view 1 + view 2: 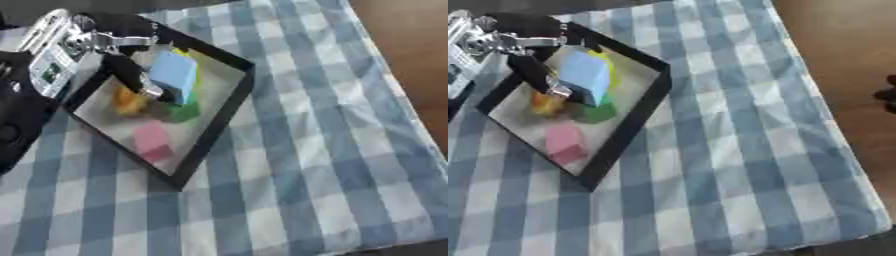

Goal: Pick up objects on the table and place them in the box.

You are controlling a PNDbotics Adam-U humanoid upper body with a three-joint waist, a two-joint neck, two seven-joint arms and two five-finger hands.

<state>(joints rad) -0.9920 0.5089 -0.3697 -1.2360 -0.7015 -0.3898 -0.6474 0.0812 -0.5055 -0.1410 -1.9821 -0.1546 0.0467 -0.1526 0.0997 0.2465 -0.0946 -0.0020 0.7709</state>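
A shallow box with a black rim (219,117) lies at the upper left on the checked cloth. My left hand (124,67) reaches in from the upper left and hangs over the box. Its dark fingers are open beside a light blue block (173,74), which is tilted just above the box floor. Inside the box lie a pink block (151,140), an orange piece (129,102), a green piece (182,111) and a yellow piece (194,62) partly hidden behind the blue block. My right hand's fingertips show at the right edge of the right eye view.
A blue and white checked cloth (306,150) covers the table to the right of and below the box. The table's right edge runs diagonally, with brown floor (411,50) beyond it. My left arm's silver and black forearm (52,55) covers the box's upper left corner.
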